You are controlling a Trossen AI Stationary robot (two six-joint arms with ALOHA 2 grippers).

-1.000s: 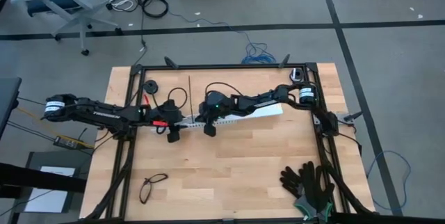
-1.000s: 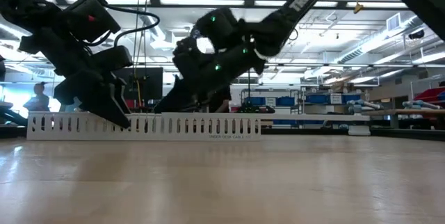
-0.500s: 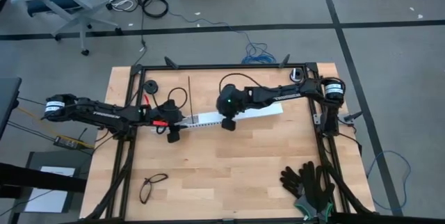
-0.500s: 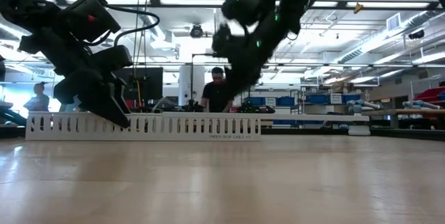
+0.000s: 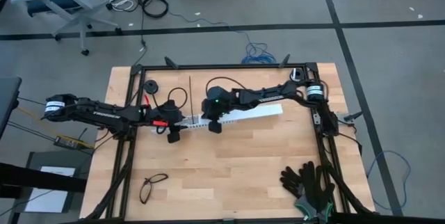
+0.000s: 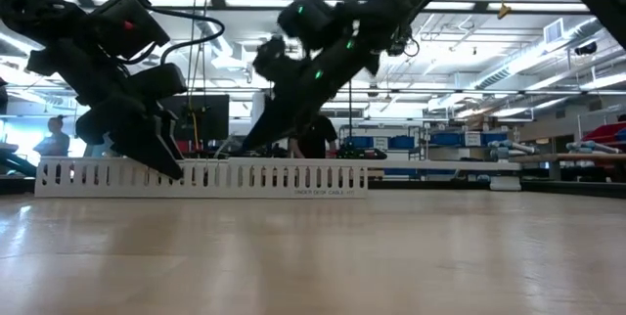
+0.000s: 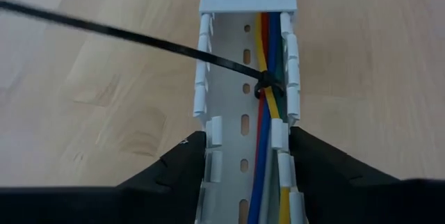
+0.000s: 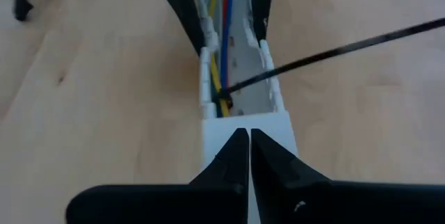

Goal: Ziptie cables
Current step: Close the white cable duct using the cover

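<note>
A long white slotted rail (image 5: 250, 113) lies across the table's middle. In its open channel run the cables (image 7: 268, 147), yellow, red, blue and green. A black ziptie (image 7: 268, 85) is looped around them, its tail (image 5: 190, 95) slanting off toward the far edge. My left gripper (image 7: 248, 137) is shut on the rail toward its left end. My right gripper (image 8: 248, 137) is shut and hangs over the rail's covered part (image 8: 247, 123), right of the ziptie's head (image 8: 224, 99). My left gripper pinches the white rail across its width, one finger (image 7: 188, 158) on each outer side wall (image 7: 208, 130). The fingers slant down from the table's left and lie along the rail. The rail rests flat on the table. My right gripper: whether its shut tips touch the rail's cover, I cannot tell.
Black gloves (image 5: 306, 186) lie at the near right corner and a pair of glasses (image 5: 153, 186) at the near left. A black round part (image 5: 149, 86) sits at the far left. A dark metal frame (image 5: 229, 66) borders the table. People (image 6: 313, 139) stand in the room behind.
My right gripper rose and swung toward the table's right along the rail. It then came back left and down to just right of the ziptie, staying shut. The rail, the cables and my left gripper have kept still.
</note>
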